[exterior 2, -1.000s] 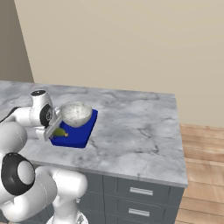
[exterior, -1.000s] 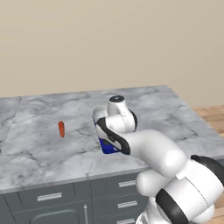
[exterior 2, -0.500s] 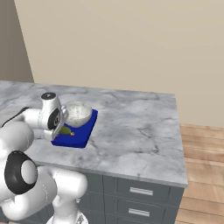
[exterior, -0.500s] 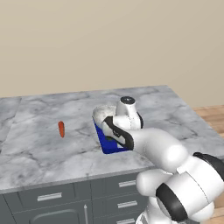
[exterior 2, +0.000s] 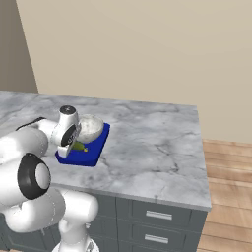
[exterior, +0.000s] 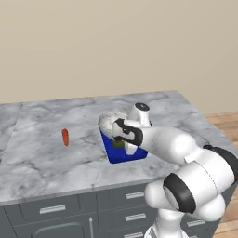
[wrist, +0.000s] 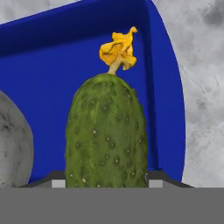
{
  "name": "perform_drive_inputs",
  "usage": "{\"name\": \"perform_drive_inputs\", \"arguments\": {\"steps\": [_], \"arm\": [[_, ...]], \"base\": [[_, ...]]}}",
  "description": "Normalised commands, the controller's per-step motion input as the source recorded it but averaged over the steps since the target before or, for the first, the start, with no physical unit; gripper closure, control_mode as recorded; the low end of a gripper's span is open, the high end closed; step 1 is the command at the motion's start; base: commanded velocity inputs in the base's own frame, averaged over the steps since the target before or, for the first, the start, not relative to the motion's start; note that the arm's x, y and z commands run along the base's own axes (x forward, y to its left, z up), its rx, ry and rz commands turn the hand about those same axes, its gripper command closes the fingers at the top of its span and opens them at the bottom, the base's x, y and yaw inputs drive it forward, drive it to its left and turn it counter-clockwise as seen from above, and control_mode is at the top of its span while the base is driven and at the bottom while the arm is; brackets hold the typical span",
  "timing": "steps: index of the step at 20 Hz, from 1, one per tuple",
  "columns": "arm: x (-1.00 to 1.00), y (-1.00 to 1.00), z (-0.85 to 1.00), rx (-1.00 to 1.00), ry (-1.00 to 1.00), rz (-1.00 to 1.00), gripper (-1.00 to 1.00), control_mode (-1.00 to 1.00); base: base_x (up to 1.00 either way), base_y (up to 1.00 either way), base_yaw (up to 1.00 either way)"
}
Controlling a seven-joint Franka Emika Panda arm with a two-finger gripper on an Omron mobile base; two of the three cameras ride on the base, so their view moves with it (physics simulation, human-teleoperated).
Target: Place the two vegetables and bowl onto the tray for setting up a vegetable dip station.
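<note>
The carrot [exterior: 65, 136] lies alone at the left of the left base view, well apart from the blue tray [exterior: 122, 154] in the middle. The arm has shifted only slightly over the tray since a second ago. The claw [wrist: 105, 183] grips the cucumber [wrist: 106, 131] above it, beside the bowl [exterior 2: 91, 127]. The tray's rim is near, but the table [exterior 2: 157, 147] to the right is roomy.

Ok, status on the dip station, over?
Gripper shut on cucumber, over the tray. Bowl on tray. Carrot out on the counter.
</note>
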Motion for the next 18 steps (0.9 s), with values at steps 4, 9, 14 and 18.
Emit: {"name": "perform_drive_inputs", "arguments": {"steps": [4,9,14,18], "arm": [[0.24,0.0,-0.08,0.06,0.0,0.07,1.0,-1.0],[0.18,0.02,-0.03,0.04,0.0,0.04,1.0,-1.0],[0.15,0.0,-0.04,0.01,0.0,0.01,1.0,-1.0],[0.12,0.0,-0.07,0.0,0.01,0.0,1.0,-1.0]], "base": [[0.0,0.0,0.0],[0.0,0.0,0.0],[0.0,0.0,0.0],[0.0,0.0,0.0]]}}
